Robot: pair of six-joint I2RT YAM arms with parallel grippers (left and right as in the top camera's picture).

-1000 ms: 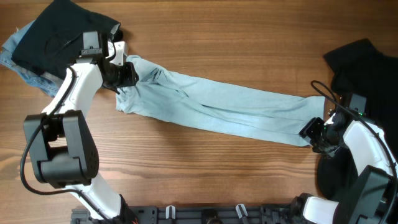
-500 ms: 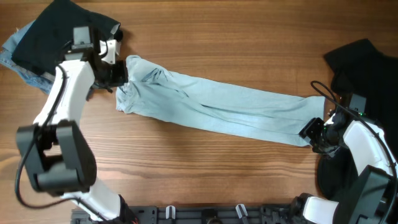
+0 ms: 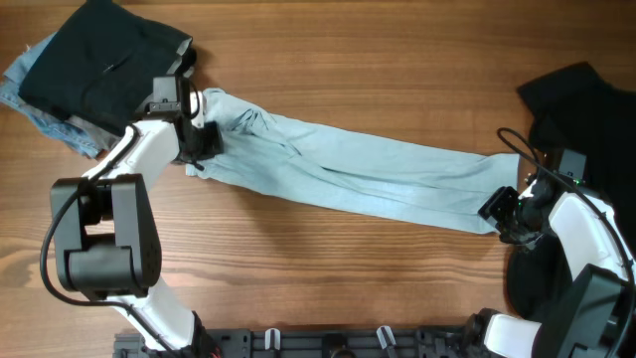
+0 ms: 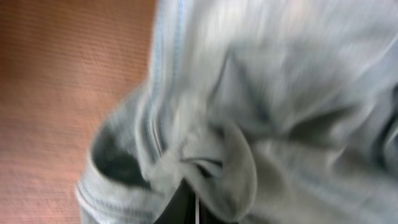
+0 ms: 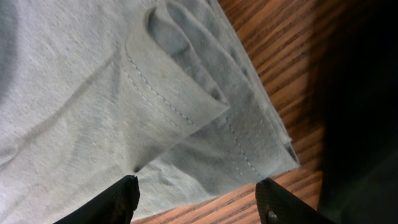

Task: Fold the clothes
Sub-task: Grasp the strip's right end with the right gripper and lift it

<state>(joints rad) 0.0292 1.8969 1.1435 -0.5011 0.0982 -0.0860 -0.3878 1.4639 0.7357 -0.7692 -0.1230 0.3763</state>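
The pale light-blue T-shirt lies pulled into a long strip across the wooden table, from upper left to lower right. My left gripper is at its bunched left end. In the blurred left wrist view the dark fingers sit close together with the T-shirt fabric gathered around them. My right gripper is at the strip's right end. In the right wrist view my right gripper is open, its fingertips wide apart over the stitched hem of the T-shirt.
A dark folded stack with denim under it sits at the far left corner, just behind the left arm. A black garment lies at the right edge, beside the right arm, and shows in the right wrist view.
My left arm swung out to the left and back, and its gripper now sits lower on the shirt's left end. The right arm has not moved.
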